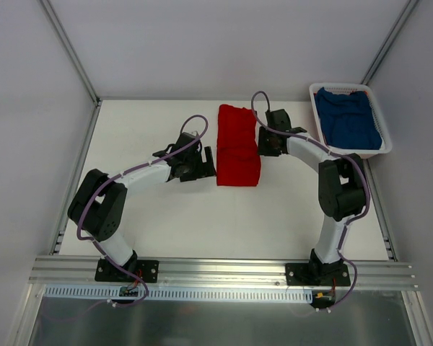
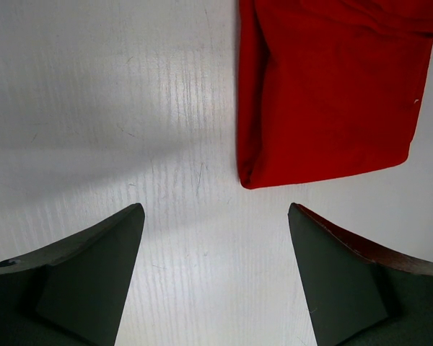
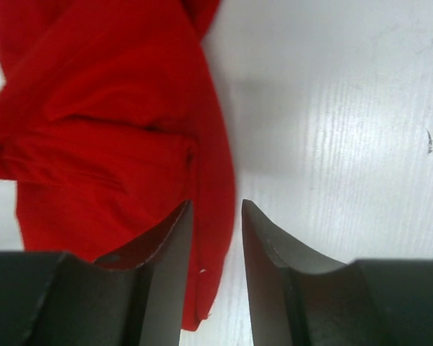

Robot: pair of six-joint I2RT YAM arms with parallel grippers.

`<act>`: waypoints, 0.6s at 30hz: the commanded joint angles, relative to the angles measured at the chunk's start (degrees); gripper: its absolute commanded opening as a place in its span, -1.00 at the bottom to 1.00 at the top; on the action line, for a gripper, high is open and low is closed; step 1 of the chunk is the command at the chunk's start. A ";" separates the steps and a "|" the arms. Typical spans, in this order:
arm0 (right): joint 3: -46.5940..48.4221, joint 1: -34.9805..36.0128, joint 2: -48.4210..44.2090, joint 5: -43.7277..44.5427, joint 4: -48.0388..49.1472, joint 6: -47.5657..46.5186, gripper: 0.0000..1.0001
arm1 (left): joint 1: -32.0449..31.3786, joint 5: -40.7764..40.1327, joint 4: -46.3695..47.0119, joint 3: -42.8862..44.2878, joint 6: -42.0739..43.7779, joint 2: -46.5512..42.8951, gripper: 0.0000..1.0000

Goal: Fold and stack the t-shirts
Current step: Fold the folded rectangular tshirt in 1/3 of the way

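Beside the folded red t-shirt [image 1: 238, 146] your left pincer [image 2: 215, 209] gapes wide; your right pincer [image 3: 216, 205], narrowly parted, straddles its edge.

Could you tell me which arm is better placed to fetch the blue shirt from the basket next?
Probably the right: its end effector lies nearer the basket holding the blue shirt.

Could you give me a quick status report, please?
Left gripper open, clear of folded red t-shirt. Right gripper slightly open at its edge. Blue t-shirt in basket, unstacked. Nothing obstructing.
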 commanded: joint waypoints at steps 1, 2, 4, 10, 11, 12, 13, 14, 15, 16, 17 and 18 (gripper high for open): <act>-0.50 1.30 -4.66 1.33 1.66 0.41 -0.27 | -0.07 0.00 0.80 0.15 -0.14 -1.11 0.64; -0.41 1.74 -4.84 1.42 1.66 0.41 -0.28 | -0.07 -0.09 0.89 0.06 -0.14 -1.02 0.64; -0.06 2.18 -4.84 1.34 1.48 0.49 -0.28 | -0.16 0.00 0.98 -0.20 -0.31 -0.94 0.64; 1.00 3.67 -2.91 0.98 1.74 0.93 -0.30 | -0.25 0.09 1.33 -0.38 -0.40 -1.11 0.64; 1.00 3.85 -2.21 0.98 1.92 1.11 -0.31 | -0.16 0.09 1.33 -0.38 -0.40 -1.11 0.64; 1.08 3.94 -1.94 0.81 2.18 1.11 -0.32 | -0.25 0.00 1.33 -0.38 -0.23 -1.29 0.64; 1.17 3.94 -1.68 0.63 2.36 1.28 -0.32 | -0.16 0.00 1.24 -0.38 -0.23 -1.20 0.64; 1.17 4.03 -1.15 0.55 2.45 1.37 -0.32 | -0.16 -0.09 1.33 -0.38 -0.14 -1.29 0.64; 1.35 4.03 -0.88 0.54 2.71 1.37 -0.33 | -0.16 -0.17 1.33 -0.47 -0.05 -1.20 0.64; 1.44 4.11 -0.62 0.46 2.62 1.46 -0.33 | -0.16 -0.09 1.33 -0.38 -0.14 -1.29 0.64; 1.61 4.12 -0.36 0.37 2.71 1.55 -0.33 | -0.16 -0.17 1.33 -0.47 -0.14 -1.11 0.64; 1.79 4.12 0.08 0.19 2.89 1.55 -0.33 | -0.16 -0.17 1.33 -0.38 -0.14 -1.20 0.64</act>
